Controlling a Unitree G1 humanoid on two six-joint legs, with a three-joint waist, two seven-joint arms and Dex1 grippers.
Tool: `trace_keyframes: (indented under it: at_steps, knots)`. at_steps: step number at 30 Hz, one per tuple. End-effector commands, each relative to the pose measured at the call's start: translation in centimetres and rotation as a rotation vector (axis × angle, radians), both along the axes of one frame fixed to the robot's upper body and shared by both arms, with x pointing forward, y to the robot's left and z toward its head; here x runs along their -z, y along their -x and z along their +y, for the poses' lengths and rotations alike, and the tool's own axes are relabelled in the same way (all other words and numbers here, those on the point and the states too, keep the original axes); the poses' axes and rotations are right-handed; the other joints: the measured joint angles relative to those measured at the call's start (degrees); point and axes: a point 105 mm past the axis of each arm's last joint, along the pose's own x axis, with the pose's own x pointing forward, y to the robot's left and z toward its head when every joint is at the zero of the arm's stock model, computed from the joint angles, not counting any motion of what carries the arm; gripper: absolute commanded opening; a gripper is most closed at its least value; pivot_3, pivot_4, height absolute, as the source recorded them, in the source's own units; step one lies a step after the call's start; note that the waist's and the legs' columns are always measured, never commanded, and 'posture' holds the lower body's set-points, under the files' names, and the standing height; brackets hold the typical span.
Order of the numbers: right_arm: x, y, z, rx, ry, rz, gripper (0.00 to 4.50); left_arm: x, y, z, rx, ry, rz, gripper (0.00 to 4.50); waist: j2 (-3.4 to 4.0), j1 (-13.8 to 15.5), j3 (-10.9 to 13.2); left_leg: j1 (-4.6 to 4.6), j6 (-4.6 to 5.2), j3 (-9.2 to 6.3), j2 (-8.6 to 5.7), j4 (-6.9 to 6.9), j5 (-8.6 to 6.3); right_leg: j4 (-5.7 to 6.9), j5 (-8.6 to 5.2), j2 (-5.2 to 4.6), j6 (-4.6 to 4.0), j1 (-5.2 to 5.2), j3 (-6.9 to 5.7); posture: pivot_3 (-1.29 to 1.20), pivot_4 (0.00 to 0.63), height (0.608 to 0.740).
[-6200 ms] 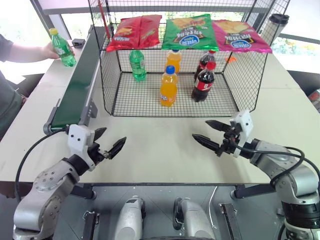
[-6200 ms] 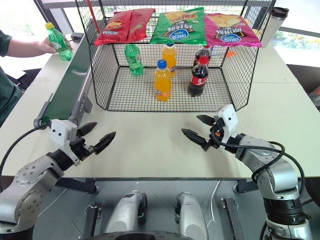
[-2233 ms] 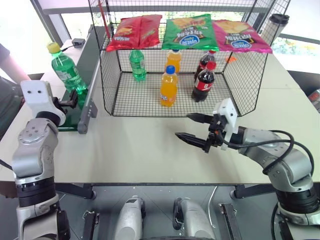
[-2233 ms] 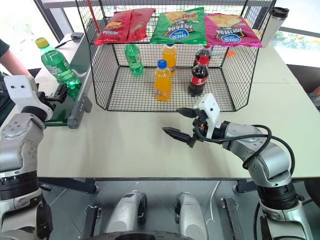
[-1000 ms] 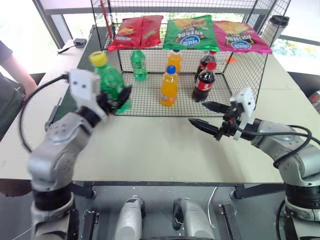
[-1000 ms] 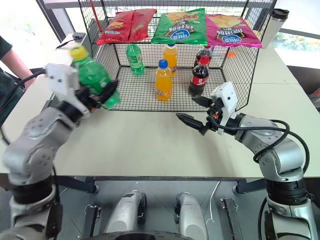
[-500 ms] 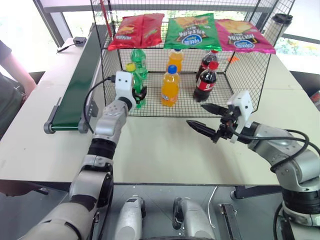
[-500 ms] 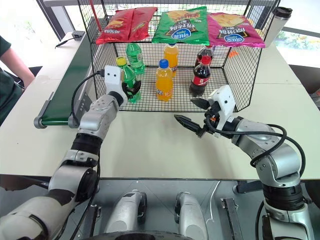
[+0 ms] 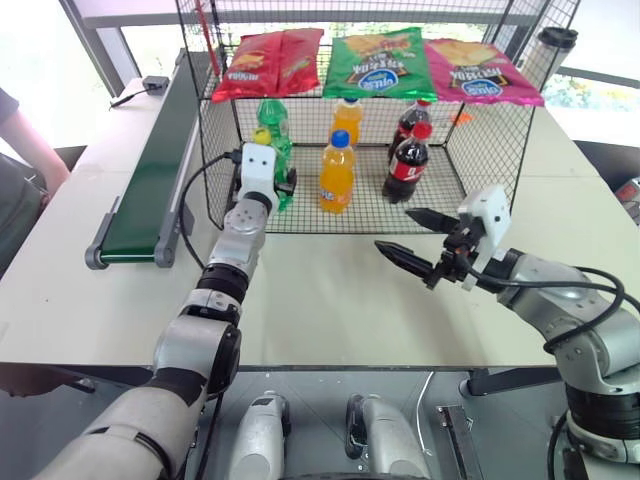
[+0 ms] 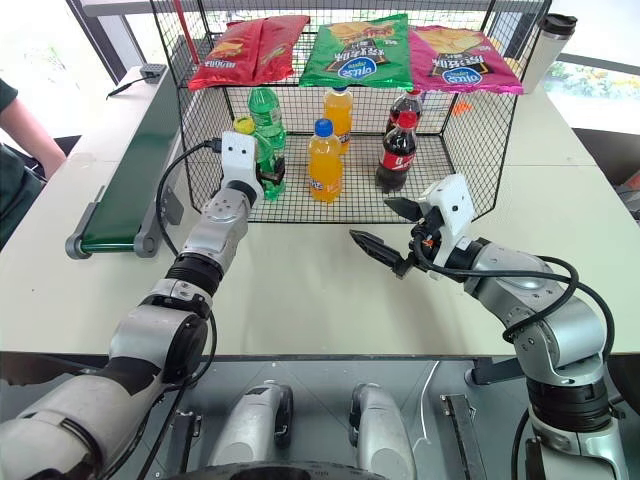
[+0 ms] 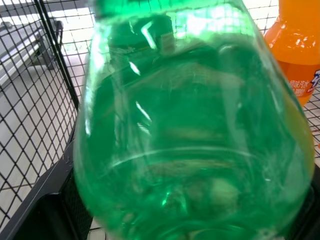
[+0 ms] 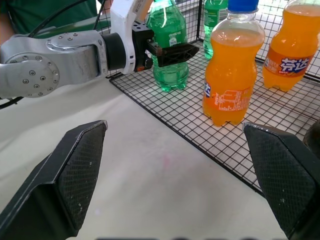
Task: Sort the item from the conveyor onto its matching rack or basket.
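Observation:
The item, a green bottle with a yellow cap [image 12: 167, 25], stands upright on the wire floor in the front left corner of the black wire basket [image 9: 480, 150]. My left gripper [image 9: 283, 183] reaches level into the basket, open, with one finger on each side of the bottle's lower body [image 11: 190, 135]. Over the bare table in front of the basket, my right gripper [image 9: 395, 232] hangs open with nothing in it. The dark green conveyor [image 9: 150, 170] runs along the basket's left side with nothing on it.
The basket also holds a green bottle with a green cap [image 9: 268, 108], two orange bottles [image 9: 337, 175] and two cola bottles [image 9: 408, 165]. Chip bags [image 9: 378, 62] lie on top of it. A person [image 9: 15, 150] stands at the far left. A steel cup [image 9: 550, 50] is at the back right.
The left arm took the bottle off the conveyor, carried it right and forward and set it down in the basket. Its fingers now stand apart. The right gripper has barely moved.

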Motion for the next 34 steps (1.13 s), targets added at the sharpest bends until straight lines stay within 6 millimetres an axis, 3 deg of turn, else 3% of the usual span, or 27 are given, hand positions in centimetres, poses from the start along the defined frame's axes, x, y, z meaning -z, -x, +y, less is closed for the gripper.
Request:
trace_keyframes:
  at_steps: [1,12,21,25,30,34]
  knots:
    - [-1.1,0.3,0.1,-0.007,-0.007,-0.050,4.50,-2.1,0.1,0.3,-0.009,0.005,-0.073,4.40,0.00,0.00,0.00,0.00,0.00,0.00,0.00,0.00,0.00,0.00,0.00,0.00,0.00,0.00,0.00,0.00,0.150,0.740]
    - [-0.5,0.3,0.5,-0.018,-0.015,-0.031,4.50,-6.0,4.1,0.3,0.087,0.046,-0.117,4.40,0.01,0.00,0.00,0.02,0.00,-0.03,0.02,0.01,0.01,0.05,0.01,0.01,-0.01,0.02,0.01,0.00,0.150,0.740]
    - [-0.3,0.3,0.5,-0.009,-0.014,-0.028,4.50,-5.3,6.0,2.5,0.037,0.084,-0.054,4.40,0.02,-0.13,-0.01,0.10,-0.01,-0.04,0.01,0.04,0.01,0.03,0.00,0.03,-0.03,0.12,0.01,0.00,0.150,0.740]
    - [-0.1,0.4,-0.2,0.007,-0.010,-0.023,4.50,-5.4,10.1,1.9,0.226,0.056,-0.067,4.40,0.03,-0.25,-0.02,0.10,-0.01,-0.05,0.03,0.01,0.01,0.04,0.00,0.03,-0.03,0.11,0.01,0.00,0.150,0.740]
    - [0.2,0.1,-0.9,0.011,-0.032,-0.013,4.50,-6.2,14.7,3.1,0.380,0.041,-0.048,4.40,0.04,-0.08,-0.02,0.10,-0.04,-0.08,0.03,0.04,0.02,0.04,-0.17,0.03,-0.19,0.10,0.01,0.00,0.150,0.740]
    - [0.8,-0.1,-0.6,-0.013,-0.038,0.006,4.50,-4.7,17.8,4.3,0.467,-0.001,0.042,4.40,0.10,-0.24,-0.05,0.31,-0.06,-0.06,0.04,0.02,0.01,-0.04,-0.21,0.01,-0.16,0.28,0.02,0.00,0.150,0.740]
